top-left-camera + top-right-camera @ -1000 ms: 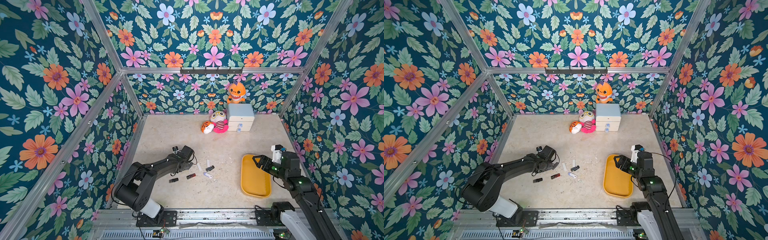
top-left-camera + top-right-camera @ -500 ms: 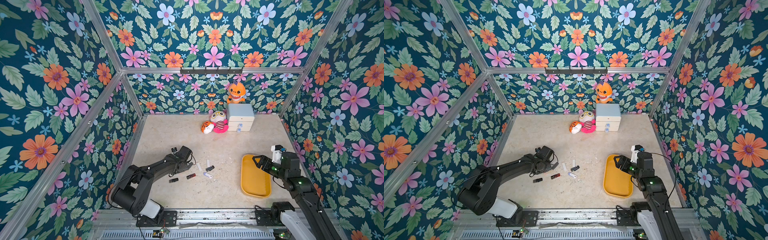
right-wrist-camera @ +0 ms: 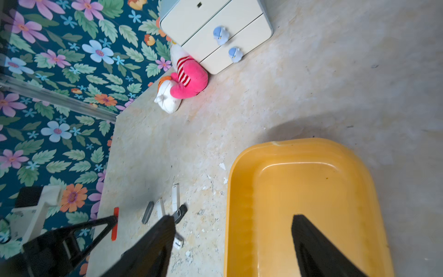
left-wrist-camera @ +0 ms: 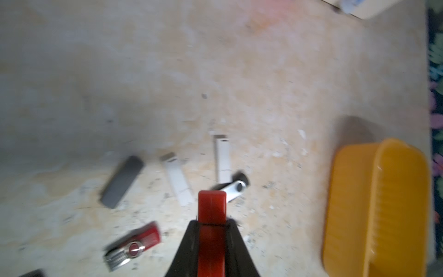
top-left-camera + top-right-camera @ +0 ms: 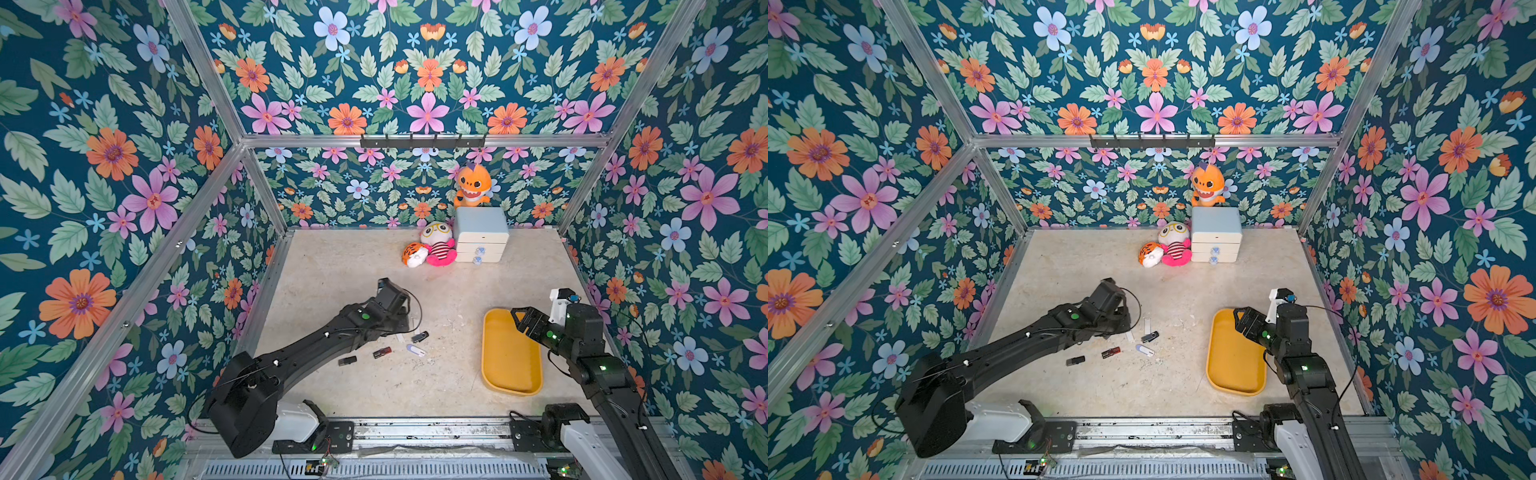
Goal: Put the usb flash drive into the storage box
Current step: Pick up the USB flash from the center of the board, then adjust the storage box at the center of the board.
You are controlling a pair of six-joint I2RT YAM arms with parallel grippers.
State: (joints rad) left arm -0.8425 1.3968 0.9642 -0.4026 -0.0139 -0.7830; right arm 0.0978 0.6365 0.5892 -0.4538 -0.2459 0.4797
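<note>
Above the desk [image 5: 353,270], my left gripper [image 4: 212,224] clamps a red usb flash drive [image 4: 212,206]. At its three o'clock, my right gripper [image 3: 232,217], jaws apart, hangs over the yellow storage box [image 5: 511,365].

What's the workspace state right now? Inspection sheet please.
Surface: beige table, scuffed, white flecks.
Job's things: red flash drive held by left gripper; loose drives on table; yellow storage box, nothing seen inside.
Clutter: drawer cabinet, plush toys at back.
Grippers: left gripper shut on red flash drive; right gripper open above box rim.
Cables: black loop at left wrist.
Surroundings: floral walls, aluminium frame.
</note>
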